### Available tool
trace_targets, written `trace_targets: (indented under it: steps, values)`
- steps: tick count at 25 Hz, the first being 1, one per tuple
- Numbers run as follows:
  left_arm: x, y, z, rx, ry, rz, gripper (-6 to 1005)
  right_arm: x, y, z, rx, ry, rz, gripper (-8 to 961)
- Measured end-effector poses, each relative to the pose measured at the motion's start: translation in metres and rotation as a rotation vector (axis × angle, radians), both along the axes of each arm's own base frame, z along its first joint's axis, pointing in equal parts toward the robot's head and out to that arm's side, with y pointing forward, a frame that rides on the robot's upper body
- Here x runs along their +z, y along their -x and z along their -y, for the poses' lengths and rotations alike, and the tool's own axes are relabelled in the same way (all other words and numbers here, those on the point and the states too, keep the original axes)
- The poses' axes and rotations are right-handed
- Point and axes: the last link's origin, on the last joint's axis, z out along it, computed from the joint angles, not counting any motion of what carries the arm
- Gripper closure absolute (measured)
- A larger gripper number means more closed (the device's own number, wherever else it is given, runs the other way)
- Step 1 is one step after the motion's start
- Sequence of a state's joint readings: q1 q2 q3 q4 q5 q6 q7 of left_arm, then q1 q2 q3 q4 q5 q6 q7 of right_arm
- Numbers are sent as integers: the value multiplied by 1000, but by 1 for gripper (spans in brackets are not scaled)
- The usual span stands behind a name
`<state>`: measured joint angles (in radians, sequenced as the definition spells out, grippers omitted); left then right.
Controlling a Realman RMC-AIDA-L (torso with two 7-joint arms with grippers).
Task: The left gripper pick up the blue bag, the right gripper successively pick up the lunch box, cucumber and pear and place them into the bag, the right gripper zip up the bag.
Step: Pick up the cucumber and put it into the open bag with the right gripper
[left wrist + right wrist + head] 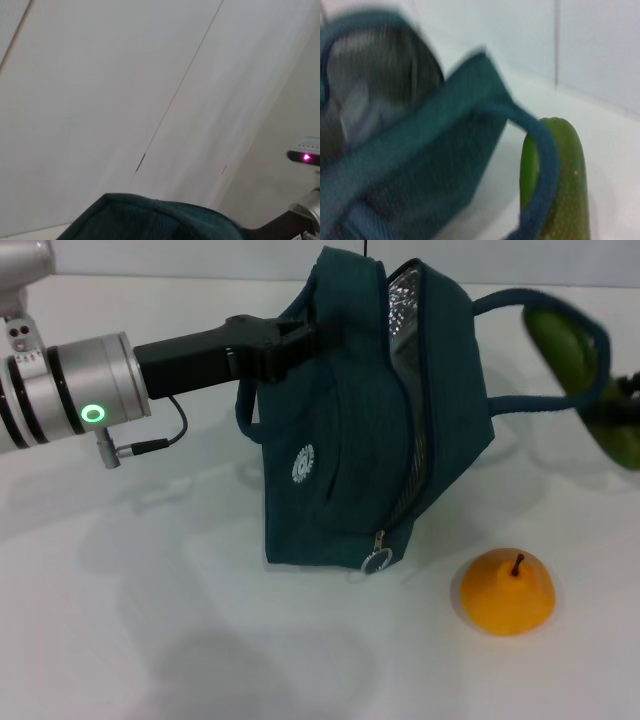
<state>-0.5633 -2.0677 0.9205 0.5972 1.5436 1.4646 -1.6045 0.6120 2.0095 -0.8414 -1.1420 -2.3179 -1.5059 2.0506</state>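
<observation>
The blue bag [345, 455] is held upright on the white table [150, 640] by the left gripper [290, 340], whose black fingers are clamped on the bag's top edge at the left of its mouth, so that the unzipped opening, lined in silver foil, is kept gaping toward the right. The zipper pull [377, 560] hangs at the bag's near lower corner, the zip not yet drawn. At the far right the cucumber [580, 370] is carried toward the bag, its tip passing behind the bag's loose handle [545, 405]; it appears to be gripped by the right gripper [632, 390], of which only a dark sliver is seen at the frame's edge, and the set of its fingers cannot be told. In the right wrist view the cucumber [560, 185] is seen just beside the open mouth. The pear [507, 590] is left on the table, near and right of the bag, awaiting its turn. The lunch box is not visible, and is judged to be already inside.
</observation>
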Motion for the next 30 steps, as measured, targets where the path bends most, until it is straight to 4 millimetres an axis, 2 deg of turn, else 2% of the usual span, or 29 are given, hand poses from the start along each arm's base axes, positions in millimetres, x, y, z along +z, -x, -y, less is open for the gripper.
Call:
trace_targets:
  steps: [6,15,24,27,30]
  values:
    - [2,0,0,-2,-3,3,961,13,-4,7,40,-77,-142,403]
    - [2,0,0,-3,-4,4,961,18,-16,6,-20,-14,-100,403]
    - [3,1,0,-3,-5,3,960,36,-32,-5,-110,-191,-150,402]
    - [3,1,0,-4,-5,3,960,33,-25,-5,-60,-226,-223,402]
    - [3,0,0,-5,-4,2,960,22,-3,2,106,-225,-349,402]
